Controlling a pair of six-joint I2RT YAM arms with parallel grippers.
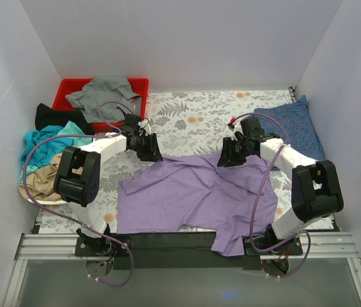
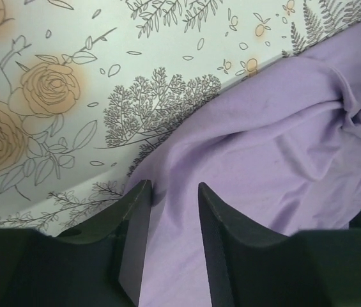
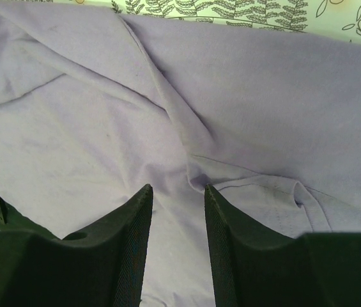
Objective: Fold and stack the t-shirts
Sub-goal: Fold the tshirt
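A lavender-purple t-shirt [image 1: 193, 195] lies spread and wrinkled on the floral table cover [image 1: 193, 115], one part hanging over the near edge. My left gripper [image 1: 151, 153] is open over the shirt's far left edge [image 2: 167, 192], the cloth lying between its jaws. My right gripper [image 1: 226, 158] is open over the shirt's far right part, near the collar fold [image 3: 190, 173]. A blue checked shirt [image 1: 292, 125] lies folded at the right. A grey shirt [image 1: 103, 94] lies in the red bin [image 1: 68, 86]. Black [image 1: 55, 117], teal [image 1: 49, 144] and tan [image 1: 39, 182] shirts are piled at the left.
White walls close in the table on the left, back and right. The pile of shirts rests against the left wall. A metal rail [image 1: 186, 246] runs along the near edge by the arm bases.
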